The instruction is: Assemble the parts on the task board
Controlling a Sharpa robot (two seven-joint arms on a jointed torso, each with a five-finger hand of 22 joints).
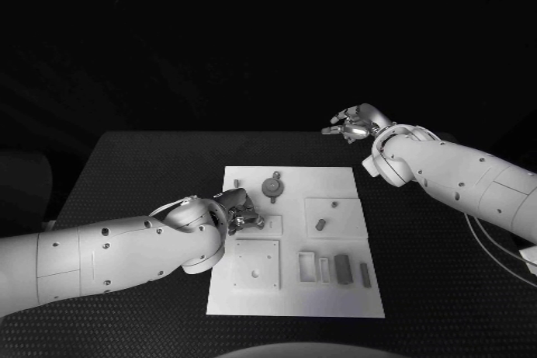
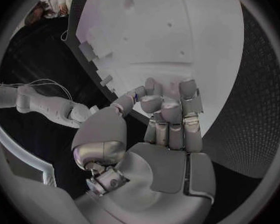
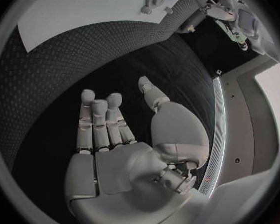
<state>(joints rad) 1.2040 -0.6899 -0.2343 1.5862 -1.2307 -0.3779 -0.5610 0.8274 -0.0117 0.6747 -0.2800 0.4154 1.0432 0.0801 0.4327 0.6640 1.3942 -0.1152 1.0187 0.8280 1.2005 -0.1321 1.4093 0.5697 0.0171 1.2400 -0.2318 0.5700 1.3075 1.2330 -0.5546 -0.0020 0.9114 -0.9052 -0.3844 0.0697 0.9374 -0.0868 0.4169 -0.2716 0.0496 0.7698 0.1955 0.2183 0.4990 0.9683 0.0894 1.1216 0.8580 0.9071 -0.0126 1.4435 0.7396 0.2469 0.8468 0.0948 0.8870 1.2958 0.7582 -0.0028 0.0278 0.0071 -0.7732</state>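
left robot hand [image 1: 237, 210]: fingers curled over the board's left edge, maybe pinching a small part, can't tell
right robot hand [image 1: 358, 125]: fingers apart, holding nothing, parked off-board
board [image 1: 336, 296]: mid tabletop
parts [image 1: 341, 269]: not all in its slots

One task board [image 1: 336, 300] — white plate on one black table [image 1: 134, 164]. Two white arms, one hand apiece: left hand [image 1: 237, 210], right hand [image 1: 356, 125].

Parts on the board, head view — countable: one round toothed piece [image 1: 271, 187], three small pegs [image 1: 320, 224], four upright pieces in a row [image 1: 344, 269]. Others may sit hidden under the left hand.
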